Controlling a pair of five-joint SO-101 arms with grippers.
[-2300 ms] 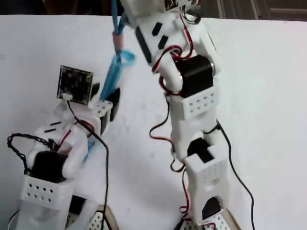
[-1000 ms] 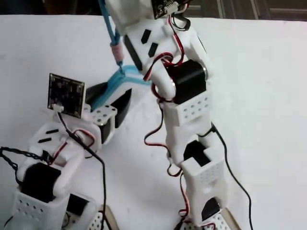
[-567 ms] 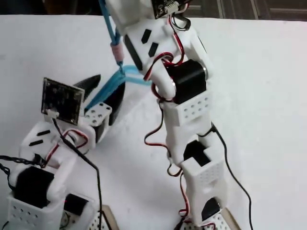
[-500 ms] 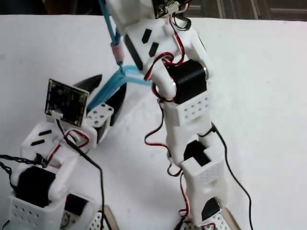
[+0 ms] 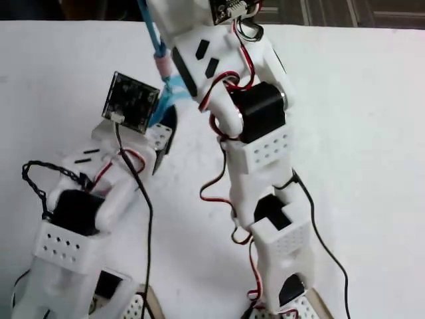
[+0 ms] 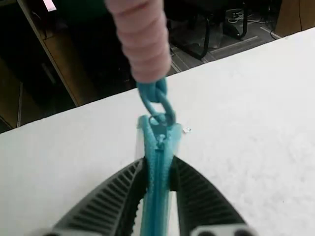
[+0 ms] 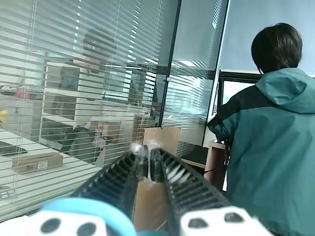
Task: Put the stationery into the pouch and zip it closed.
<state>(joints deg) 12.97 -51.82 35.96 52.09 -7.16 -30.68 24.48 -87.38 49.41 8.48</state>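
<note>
Left jaws are clamped on the edge of the blue fabric pouch (image 6: 156, 196); no passage between them. Directly ahead of the jaws, a blue chain link (image 6: 156, 91) and a ribbed pink zip pull (image 6: 141, 42) rise in line and block the straight path forward. In the left wrist view, the white counter (image 6: 246, 123) spreads open on both sides of the jaws, giving room to pass. In the high view, the white jointed right arm (image 5: 262, 133) stands near the jaws on their right and leans across ahead of them, closing that side. Left of the jaws, and beyond that arm, the counter is open.
</note>
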